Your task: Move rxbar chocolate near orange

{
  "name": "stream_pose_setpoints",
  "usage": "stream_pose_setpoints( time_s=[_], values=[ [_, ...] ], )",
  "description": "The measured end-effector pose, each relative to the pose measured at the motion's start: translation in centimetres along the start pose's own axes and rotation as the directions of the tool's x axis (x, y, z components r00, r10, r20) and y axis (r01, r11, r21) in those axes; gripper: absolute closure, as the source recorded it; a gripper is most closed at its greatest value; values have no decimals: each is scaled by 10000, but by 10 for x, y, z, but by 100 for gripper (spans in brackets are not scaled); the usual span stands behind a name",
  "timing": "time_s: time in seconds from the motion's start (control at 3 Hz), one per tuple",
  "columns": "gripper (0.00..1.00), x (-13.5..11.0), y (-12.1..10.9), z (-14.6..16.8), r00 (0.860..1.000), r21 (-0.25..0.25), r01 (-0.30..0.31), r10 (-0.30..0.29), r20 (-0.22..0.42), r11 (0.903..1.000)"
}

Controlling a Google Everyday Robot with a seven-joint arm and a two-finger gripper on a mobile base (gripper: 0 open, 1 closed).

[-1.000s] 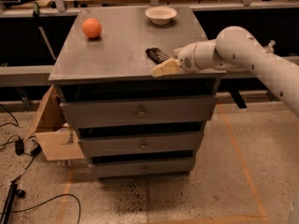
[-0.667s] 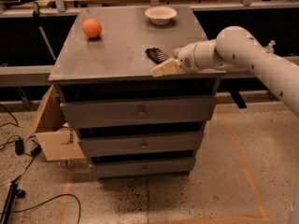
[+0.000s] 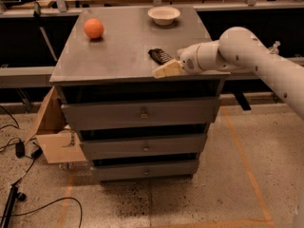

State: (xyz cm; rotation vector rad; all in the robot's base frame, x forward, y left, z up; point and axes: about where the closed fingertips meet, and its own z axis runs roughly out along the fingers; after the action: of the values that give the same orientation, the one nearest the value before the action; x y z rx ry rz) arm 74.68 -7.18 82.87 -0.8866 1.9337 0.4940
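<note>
Saw a grey bench (image 3: pixel 118 56) with three drawers, carrying everything. Saw a white arm (image 3: pixel 256 56) reaching in from the right over the bench's front right corner. Noted a bowl (image 3: pixel 164 15) at the back edge (no part in the task, by the look of it). Found the orange (image 3: pixel 94 28) at the back left, well apart from all else. Placed the gripper (image 3: pixel 166 65) low at the front edge, just beside the bar (image 3: pixel 160 56). Could not tell jaws parted from jaws closed or gripping. Found the bar lying flat right of centre, towards the front, well apart from the orange. Judged the bar set down where it lies, though whether already let go could not be told. Left to do, then: make sure the bar is let go and draw the gripper away, leaving the bar where it lies.
</note>
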Motion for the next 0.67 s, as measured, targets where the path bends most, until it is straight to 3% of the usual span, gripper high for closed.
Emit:
stream_pose_setpoints(
  time_s=[0.33,0.67],
  values=[
    [22,0,0,0,10000,0,0,0,0,10000],
    [21,-28,10,-17,9954,-34,507,-502,817,9987]
  ],
)
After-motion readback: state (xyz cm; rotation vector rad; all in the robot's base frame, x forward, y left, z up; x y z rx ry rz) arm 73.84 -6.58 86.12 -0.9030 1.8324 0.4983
